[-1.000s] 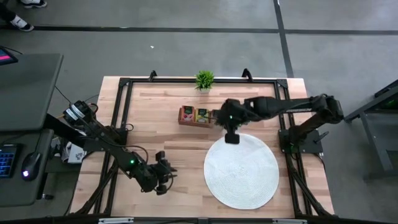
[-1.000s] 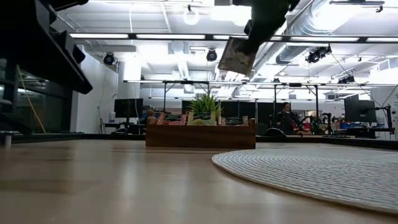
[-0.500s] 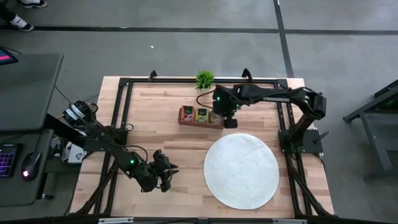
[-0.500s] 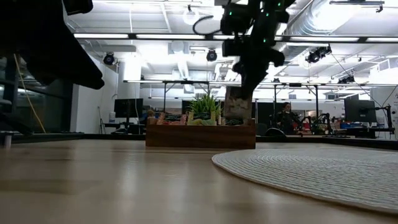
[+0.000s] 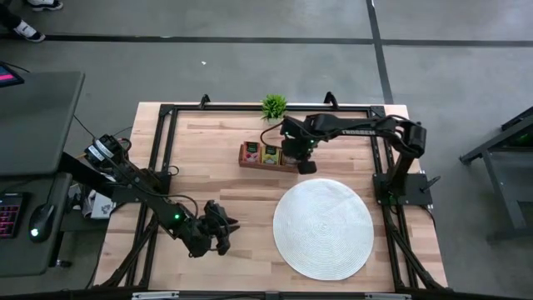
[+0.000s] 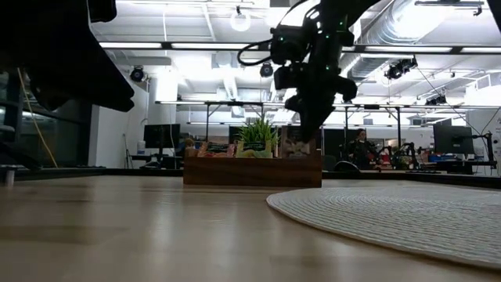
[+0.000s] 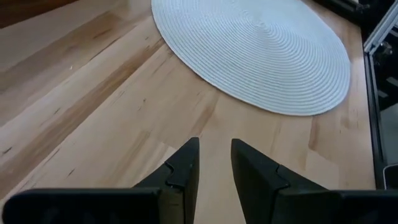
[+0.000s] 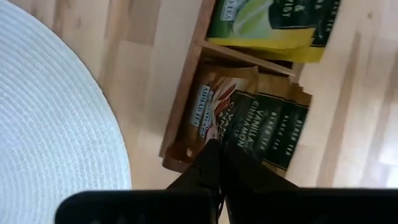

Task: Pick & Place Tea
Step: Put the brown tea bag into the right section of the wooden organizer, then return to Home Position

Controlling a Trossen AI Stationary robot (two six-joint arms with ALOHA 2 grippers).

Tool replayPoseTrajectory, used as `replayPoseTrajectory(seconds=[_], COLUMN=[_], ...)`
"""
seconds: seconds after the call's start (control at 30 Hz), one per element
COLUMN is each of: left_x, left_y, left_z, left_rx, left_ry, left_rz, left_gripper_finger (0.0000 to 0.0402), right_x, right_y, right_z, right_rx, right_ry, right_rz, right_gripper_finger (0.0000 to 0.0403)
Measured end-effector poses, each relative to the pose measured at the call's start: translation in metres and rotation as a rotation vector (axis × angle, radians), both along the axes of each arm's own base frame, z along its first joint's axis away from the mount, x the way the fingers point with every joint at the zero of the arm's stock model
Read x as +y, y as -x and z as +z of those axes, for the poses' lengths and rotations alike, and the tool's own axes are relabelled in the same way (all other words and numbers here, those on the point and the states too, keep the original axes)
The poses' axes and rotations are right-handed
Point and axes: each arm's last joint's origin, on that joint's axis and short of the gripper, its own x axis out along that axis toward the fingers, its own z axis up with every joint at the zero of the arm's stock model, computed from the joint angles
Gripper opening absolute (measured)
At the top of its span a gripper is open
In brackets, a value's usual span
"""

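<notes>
Patience is what this step wants, judging from here. The right gripper (image 8: 216, 149) hangs over the end compartment of the low brown wooden box (image 5: 266, 166), the end nearest the round white woven mat (image 5: 323, 229). Its fingers are clenched tight. They sit against the dark green "vanilla cinnamon" tea packet (image 8: 264, 127) and a brown packet (image 8: 214, 99) beside it. Whether a packet edge is pinched between them I cannot tell.

I would keep the wrist straight above that compartment and move only vertically, clear of the box wall, so the stacked sachets are not dragged askew.

The left gripper (image 7: 214, 155) waits beside the mat, over bare wood. Its fingers are slightly parted, with nothing between them.

The right wrist camera best shows the labels and the yellow-green packet (image 8: 273, 22) in the neighbouring compartment. The overhead camera shows which compartment is beneath the arm. The table-level camera shows that the fingertips reach the box rim (image 6: 250, 159), which the overhead one cannot.
</notes>
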Motion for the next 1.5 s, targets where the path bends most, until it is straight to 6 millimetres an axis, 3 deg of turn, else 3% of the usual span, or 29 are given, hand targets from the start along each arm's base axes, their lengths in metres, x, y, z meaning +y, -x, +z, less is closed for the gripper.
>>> replayPoseTrajectory(seconds=[0.53, 0.93, 1.07, 1.23, 1.37, 1.5], left_x=[0.002, 0.003, 0.006, 0.013, 0.026, 0.044], left_y=[-0.001, -0.001, 0.001, 0.007, 0.019, 0.040], left_z=[0.002, 0.003, 0.009, 0.030, 0.053, 0.074], left_rx=[-0.056, -0.103, -0.137, -0.185, -0.194, -0.188], left_ry=[0.004, -0.011, -0.037, -0.098, -0.199, -0.307], left_rz=[0.084, 0.145, 0.180, 0.176, 0.159, 0.172], left_gripper_finger=[0.0092, 0.0092, 0.0092, 0.0092, 0.0092, 0.0092], right_x=[-0.003, -0.003, 0.000, 0.007, 0.015, 0.020], right_y=[-0.008, -0.006, 0.001, 0.023, 0.054, 0.102], right_z=[-0.017, -0.014, 0.005, 0.051, 0.092, 0.104], right_rx=[0.023, 0.026, -0.014, -0.140, -0.297, -0.448], right_ry=[0.014, 0.006, 0.003, 0.001, -0.045, -0.097], right_rz=[-0.008, -0.071, -0.084, -0.127, -0.156, -0.227], right_gripper_finger=[0.0013, 0.0132, 0.0171, 0.0187, 0.0188, 0.0188])
